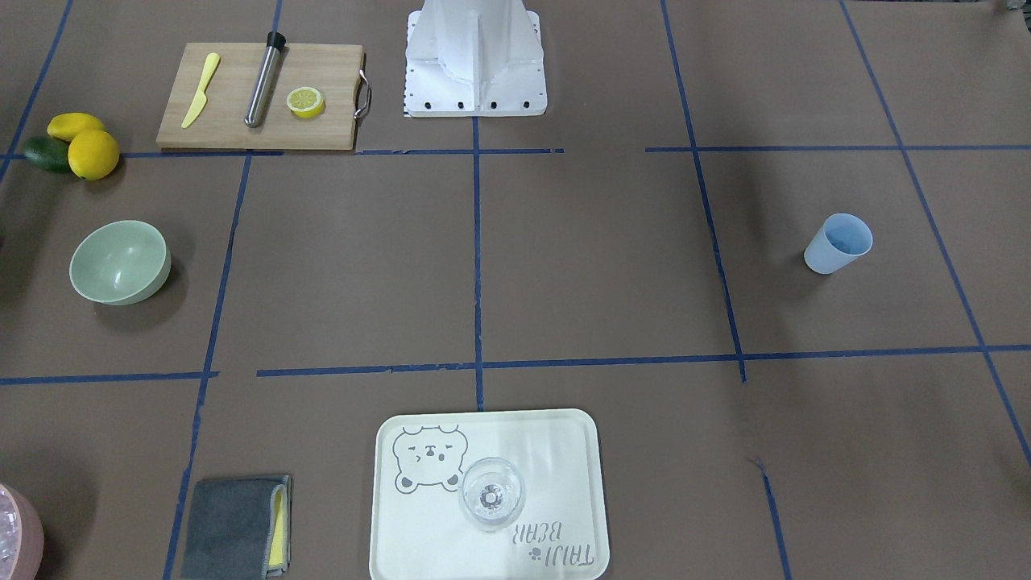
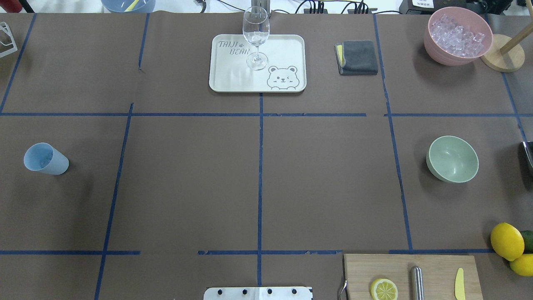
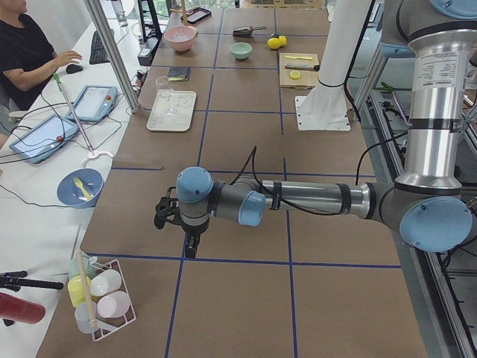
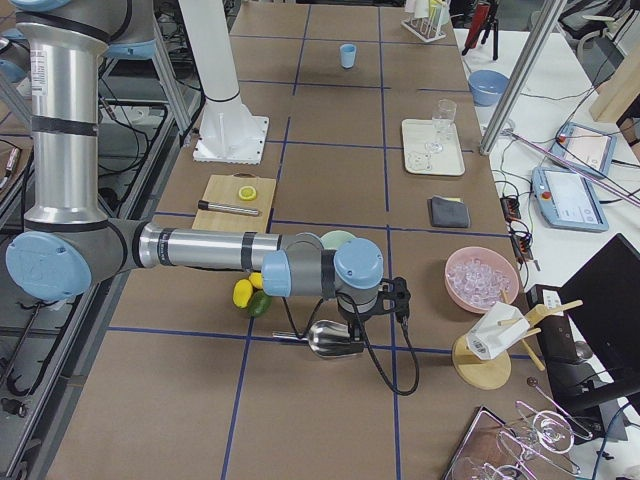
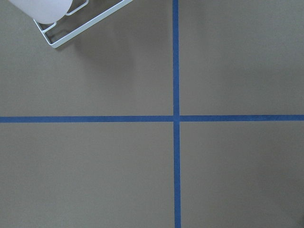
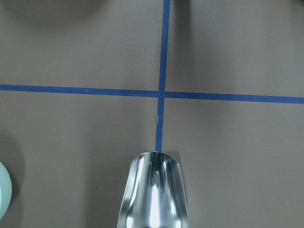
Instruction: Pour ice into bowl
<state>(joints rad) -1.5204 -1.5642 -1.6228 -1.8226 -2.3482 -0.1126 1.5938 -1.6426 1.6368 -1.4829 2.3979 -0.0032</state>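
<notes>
The pale mint-green bowl (image 2: 452,159) stands empty on the robot's right side of the table; it also shows in the front view (image 1: 119,262) and at the edge of the right wrist view (image 6: 4,194). The ice (image 2: 458,33) fills a pink container (image 2: 445,56) at the far right corner. My right gripper (image 4: 354,321) hovers between the bowl and the pink container, above a metal scoop (image 4: 335,340) that lies on the table; the scoop fills the bottom of the right wrist view (image 6: 154,190). My left gripper (image 3: 160,215) hangs over bare table far left. I cannot tell whether either is open or shut.
A light blue cup (image 2: 45,158) stands at the left. A tray (image 2: 233,79) holds a clear stemmed glass (image 2: 255,35). A grey cloth (image 2: 358,57), a cutting board (image 2: 437,266) with a lemon half, lemons (image 2: 506,241), a wooden stand (image 2: 501,58) and a white rack (image 5: 80,26) are nearby.
</notes>
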